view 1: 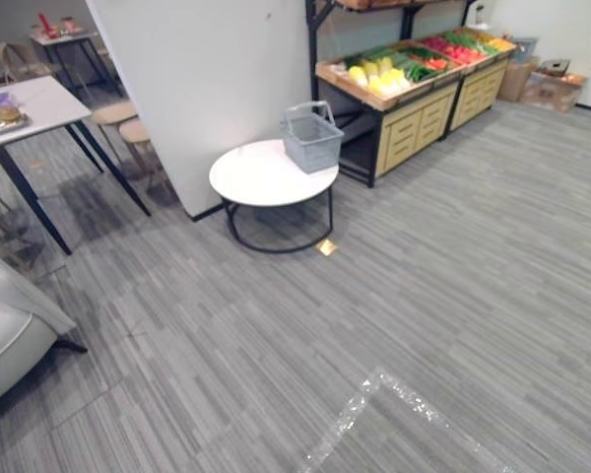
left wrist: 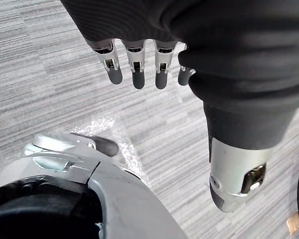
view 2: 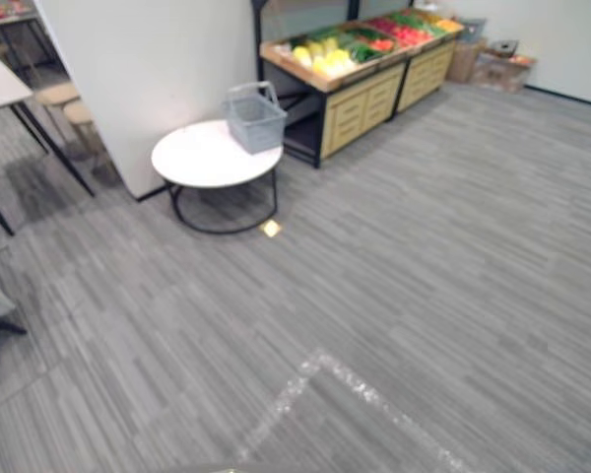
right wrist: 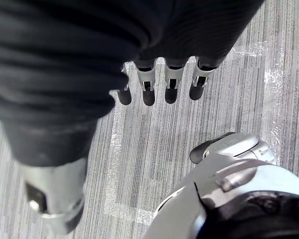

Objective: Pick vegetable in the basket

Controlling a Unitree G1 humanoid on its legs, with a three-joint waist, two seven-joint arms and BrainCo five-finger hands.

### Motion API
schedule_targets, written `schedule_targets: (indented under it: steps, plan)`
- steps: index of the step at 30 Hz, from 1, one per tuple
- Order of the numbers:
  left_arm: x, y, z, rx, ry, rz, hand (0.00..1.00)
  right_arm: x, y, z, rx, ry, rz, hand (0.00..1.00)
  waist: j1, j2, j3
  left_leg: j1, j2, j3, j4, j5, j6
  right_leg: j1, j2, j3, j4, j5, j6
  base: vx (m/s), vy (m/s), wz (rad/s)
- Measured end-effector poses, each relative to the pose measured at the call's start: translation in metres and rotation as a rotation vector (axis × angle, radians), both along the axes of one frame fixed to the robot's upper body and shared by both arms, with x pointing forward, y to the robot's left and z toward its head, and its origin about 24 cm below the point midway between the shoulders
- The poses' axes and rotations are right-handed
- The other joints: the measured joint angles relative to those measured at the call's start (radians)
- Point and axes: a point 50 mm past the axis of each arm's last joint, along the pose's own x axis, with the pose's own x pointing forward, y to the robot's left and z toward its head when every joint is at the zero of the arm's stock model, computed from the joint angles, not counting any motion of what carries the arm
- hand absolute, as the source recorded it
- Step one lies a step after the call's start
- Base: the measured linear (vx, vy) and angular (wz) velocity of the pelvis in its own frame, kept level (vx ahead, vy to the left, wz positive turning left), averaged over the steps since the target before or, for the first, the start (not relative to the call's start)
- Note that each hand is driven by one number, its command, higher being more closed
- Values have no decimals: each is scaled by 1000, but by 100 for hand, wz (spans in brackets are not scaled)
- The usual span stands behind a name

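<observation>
A grey plastic shopping basket (view 1: 311,138) stands on the far right edge of a round white table (view 1: 256,179), beside a white partition wall (view 1: 207,79). Yellow, green and red vegetables (view 1: 414,61) lie on a wooden display stand (view 1: 414,123) at far right. The robot's left hand (left wrist: 137,67) and right hand (right wrist: 172,82) hang above grey carpet (view 1: 424,296), fingers relaxed, holding nothing

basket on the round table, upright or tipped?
Upright: the basket stands on its base on the round table, open top up, handle raised.
</observation>
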Motion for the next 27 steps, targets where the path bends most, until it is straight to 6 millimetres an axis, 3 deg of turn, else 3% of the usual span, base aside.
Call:
schedule_targets:
  steps: [5,21,27]
  plan:
    - [9,1,1,9,-21,-60,0,21,0,1,-6,-50,22,0,-1,1,29,19,-1,12,-1,-1,-3,28,-1,-5,-11,0,0,50,-12,0]
    - [12,1,1,18,-15,-152,0,30,-2,4,-21,-97,156,0,-20,-11,39,17,11,41,-2,-13,-12,19,2,0,-27,3,18,-42,-2,-6]
    - [13,2,1,26,-19,-168,0,31,-2,4,-15,-100,158,0,-21,-2,32,17,8,39,-2,-12,-7,24,1,-9,-31,12,8,104,-7,3]
